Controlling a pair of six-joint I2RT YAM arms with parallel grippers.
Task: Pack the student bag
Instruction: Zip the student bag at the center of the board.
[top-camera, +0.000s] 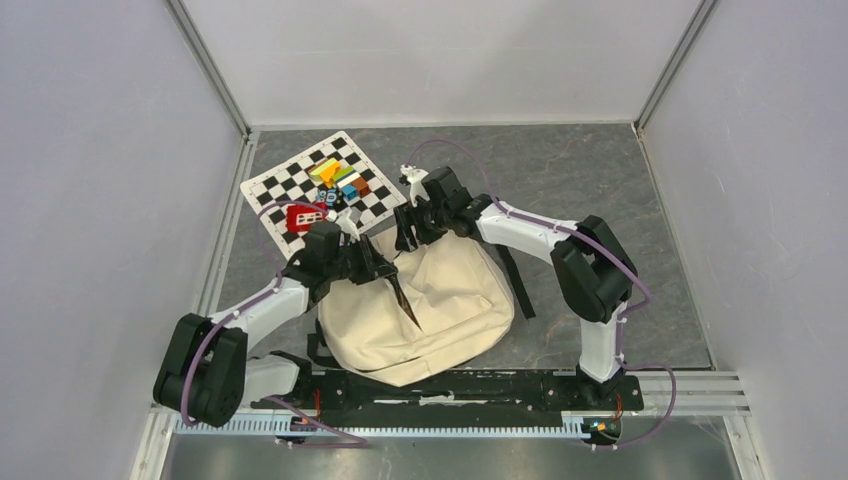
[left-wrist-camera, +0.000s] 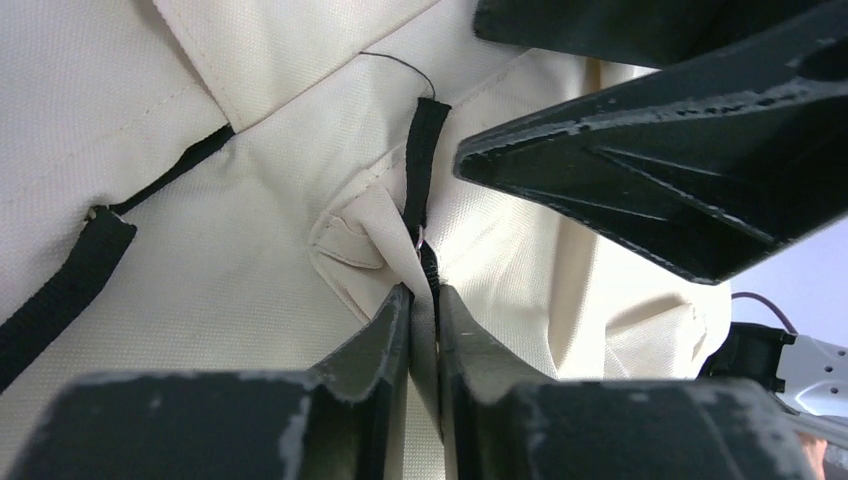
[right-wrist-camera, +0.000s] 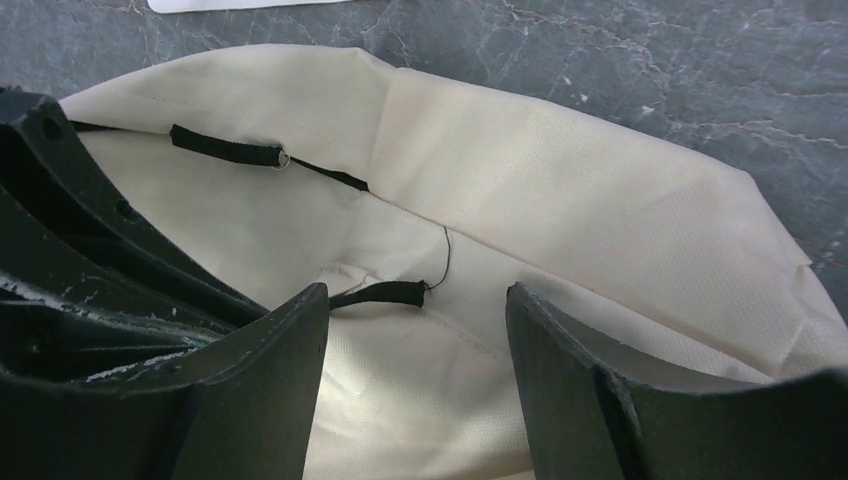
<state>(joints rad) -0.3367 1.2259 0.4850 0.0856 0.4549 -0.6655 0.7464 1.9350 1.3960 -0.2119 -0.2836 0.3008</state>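
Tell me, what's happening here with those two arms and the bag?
Two robot arms are working on a cream student bag lying on the table. The left end effector is pinched shut on the bag at its black zipper pull; the right end effector hovers open above it. Colourful blocks sit unpacked on a checkered mat.

We see the large cream canvas backpack (top-camera: 440, 320) as coarse, matt woven cloth, and its black zipper pull (left-wrist-camera: 423, 160) as ribbed webbing. The left claw (left-wrist-camera: 423, 292) is matt black plastic, scuffed pale along its edges. The dark grey tabletop (top-camera: 600, 180) looks like smooth veined stone. The white arm shells (top-camera: 520, 232) are glossy plastic.
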